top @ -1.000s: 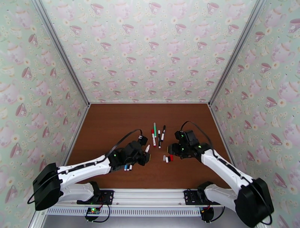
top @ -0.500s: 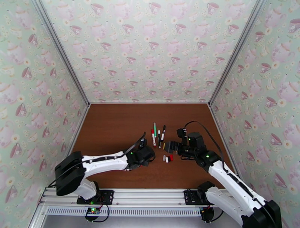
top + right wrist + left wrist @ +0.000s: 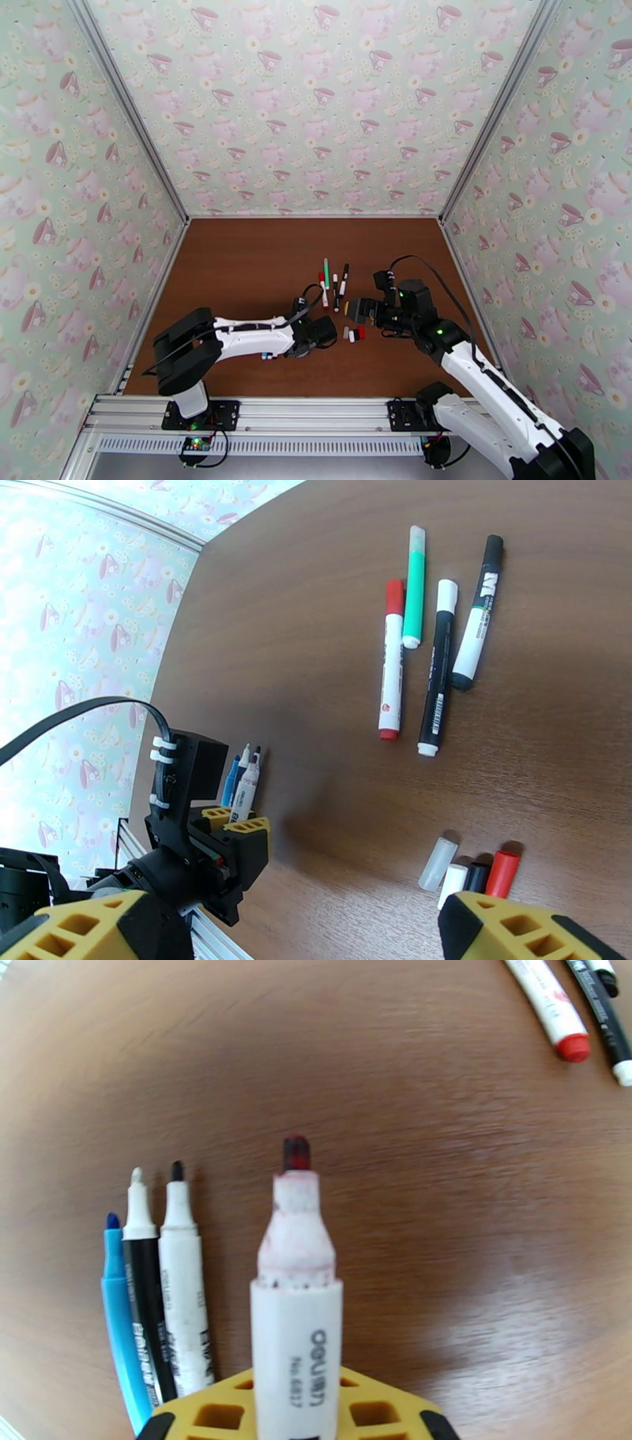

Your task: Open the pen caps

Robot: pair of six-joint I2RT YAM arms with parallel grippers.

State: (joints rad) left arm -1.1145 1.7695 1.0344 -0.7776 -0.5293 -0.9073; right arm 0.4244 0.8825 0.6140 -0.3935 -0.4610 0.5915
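Left hand (image 3: 322, 332) grips one uncapped pen (image 3: 296, 1307), right hand (image 3: 365, 308) spread wide; four caps (image 3: 476, 875), four capped pens (image 3: 437, 665) and three uncapped pens (image 3: 183, 1276) lie on the worktop (image 3: 237, 260).

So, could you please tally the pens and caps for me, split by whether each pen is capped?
Capped pens on the table: 4
Uncapped pens on the table: 3
Uncapped pen held in the left gripper: 1
Loose caps: 4
Total: 12
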